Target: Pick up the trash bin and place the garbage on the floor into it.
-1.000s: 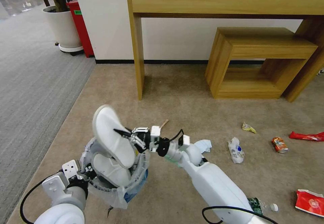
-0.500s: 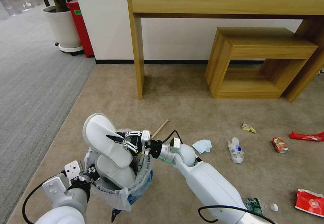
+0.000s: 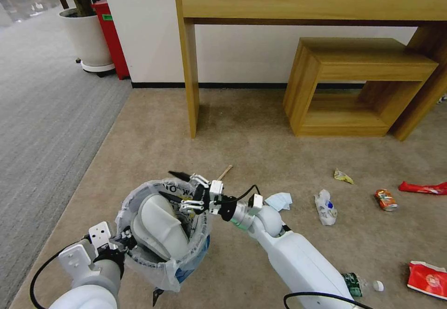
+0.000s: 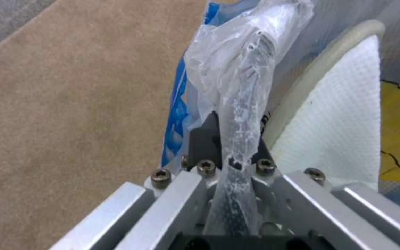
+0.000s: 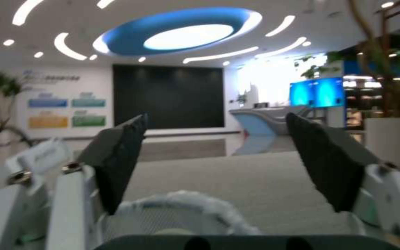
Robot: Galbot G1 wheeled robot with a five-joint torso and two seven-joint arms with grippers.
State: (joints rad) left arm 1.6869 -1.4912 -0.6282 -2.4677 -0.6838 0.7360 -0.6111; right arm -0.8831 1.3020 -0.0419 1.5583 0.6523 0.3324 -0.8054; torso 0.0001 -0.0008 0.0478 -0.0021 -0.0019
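Right gripper (image 3: 176, 184), fingers spread apart and holding nothing, hovers over the far rim of the bin (image 3: 193, 248), at about 1 o'clock from the bin's centre. In the right wrist view the two dark fingers (image 5: 119, 163) stand wide, with a fuzzy white edge between their bases; what it is cannot be told. Left gripper (image 3: 122, 240) is clamped on the bin's rim at about 8 o'clock; the left wrist view shows the black pads (image 4: 203, 140) pinching the plastic liner (image 4: 241, 90) against the rim, with the blue side of the bin beside them.

Bin: held low at 7 o'clock in the head view, mouth upward and tipped slightly toward the camera. Black letters are printed on the liner near the far rim; they are too crumpled to read.

Slippers (image 3: 160, 225): white, inside the bin, long axis running roughly from 11 o'clock to 5 o'clock, leaning on the wall. The textured white surface (image 4: 339, 132) of one appears in the left wrist view.

Litter on the floor (image 3: 260, 132): stick (image 3: 225, 172) just beyond the right gripper, pointing to 1 o'clock; tissue pack (image 3: 279, 201) beside the right forearm; clear bottle (image 3: 325, 206) lying lengthwise, 12 to 6 o'clock; yellow scrap (image 3: 343, 176); crushed can (image 3: 386, 199); red wrapper (image 3: 423, 188) at 3 o'clock; red-and-white packet (image 3: 427, 278) and a green-labelled bottle (image 3: 361, 284) at 4 o'clock. No label is legible.
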